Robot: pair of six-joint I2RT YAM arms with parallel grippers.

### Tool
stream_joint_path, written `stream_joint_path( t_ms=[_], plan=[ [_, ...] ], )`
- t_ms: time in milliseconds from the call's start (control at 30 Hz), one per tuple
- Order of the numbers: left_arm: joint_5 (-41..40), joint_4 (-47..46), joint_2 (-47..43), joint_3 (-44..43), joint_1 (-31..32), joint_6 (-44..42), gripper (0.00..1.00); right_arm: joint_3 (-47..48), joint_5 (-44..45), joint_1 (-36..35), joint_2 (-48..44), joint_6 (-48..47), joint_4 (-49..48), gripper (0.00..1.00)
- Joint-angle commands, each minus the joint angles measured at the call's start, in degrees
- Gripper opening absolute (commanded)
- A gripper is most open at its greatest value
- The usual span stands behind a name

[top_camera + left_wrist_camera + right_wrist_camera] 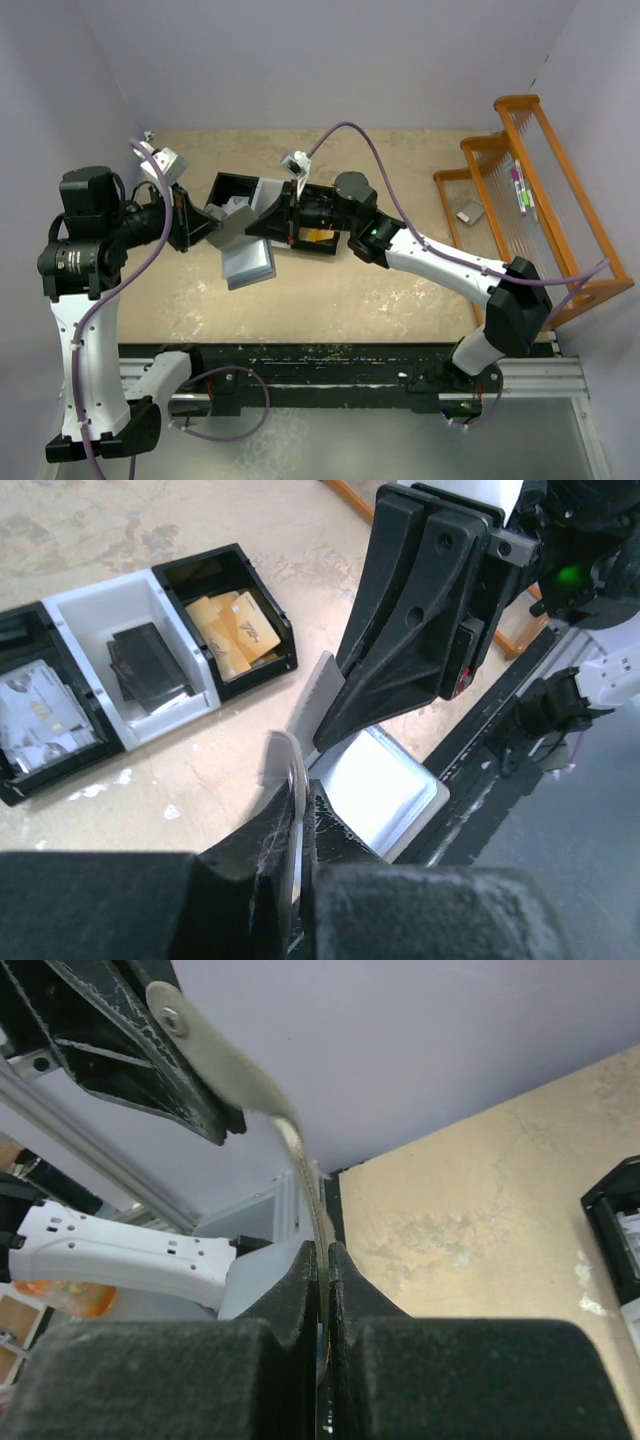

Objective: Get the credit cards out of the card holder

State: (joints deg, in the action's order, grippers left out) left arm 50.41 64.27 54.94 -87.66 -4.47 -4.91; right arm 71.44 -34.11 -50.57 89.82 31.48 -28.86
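Note:
The grey card holder (248, 262) hangs above the table between both grippers, opened out. My left gripper (205, 228) is shut on one thin edge of it (297, 790). My right gripper (288, 212) is shut on the opposite flap (325, 1252). In the left wrist view the holder's lighter inner panel (372, 785) faces up below the right gripper (330, 730). Credit cards lie in the three-compartment bin tray (215, 558): orange-gold cards (235, 630), black cards (150, 665) and white/silver cards (40, 715). Any cards inside the holder are hidden.
The bin tray (225, 185) sits on the table right behind the held holder. An orange wire rack (540, 200) stands against the right wall with small items in it. Purple walls close in the back and sides.

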Motion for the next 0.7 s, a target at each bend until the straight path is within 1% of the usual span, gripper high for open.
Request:
stream_joint_path(
  t_ms=[0,67,100,167,200,333,433,533,667],
  plan=[
    [2.64,-0.13,0.15,-0.48,0.04,1.16,0.19,0.47,-0.86,-0.54,-3.33,3.34,-4.50,0.00],
    [2.71,0.50,0.02,-0.65,0.06,0.84,0.46,0.62,-2.27,-0.42,-3.42,4.15,-3.12,0.00],
    [2.82,0.70,-0.30,-0.67,0.06,0.74,0.54,0.69,-2.18,-0.36,-3.55,4.41,-3.03,0.00],
    [3.11,0.98,-1.06,-0.30,0.05,0.34,0.65,0.92,-2.39,-0.33,-3.83,4.07,-2.60,0.00],
    [3.03,1.03,-1.54,0.20,0.07,0.18,0.67,1.04,-2.80,-0.32,-3.93,4.17,-2.90,0.00],
    [0.64,0.39,-3.99,3.98,0.07,-0.77,0.71,1.86,-6.38,-0.32,-3.72,5.92,-5.16,0.00],
    [-5.42,-2.04,-6.48,6.69,0.04,-1.50,0.72,2.83,-9.40,-0.28,-3.30,7.28,-6.78,0.00],
    [-11.61,-4.28,-8.41,6.90,0.03,-1.54,0.71,4.13,-11.83,-0.28,-2.83,7.67,-6.39,0.00],
    [-13.28,-6.85,-10.51,4.85,0.08,-0.65,0.68,5.11,-15.49,-0.28,-2.43,7.83,-5.78,0.00]
  ],
)
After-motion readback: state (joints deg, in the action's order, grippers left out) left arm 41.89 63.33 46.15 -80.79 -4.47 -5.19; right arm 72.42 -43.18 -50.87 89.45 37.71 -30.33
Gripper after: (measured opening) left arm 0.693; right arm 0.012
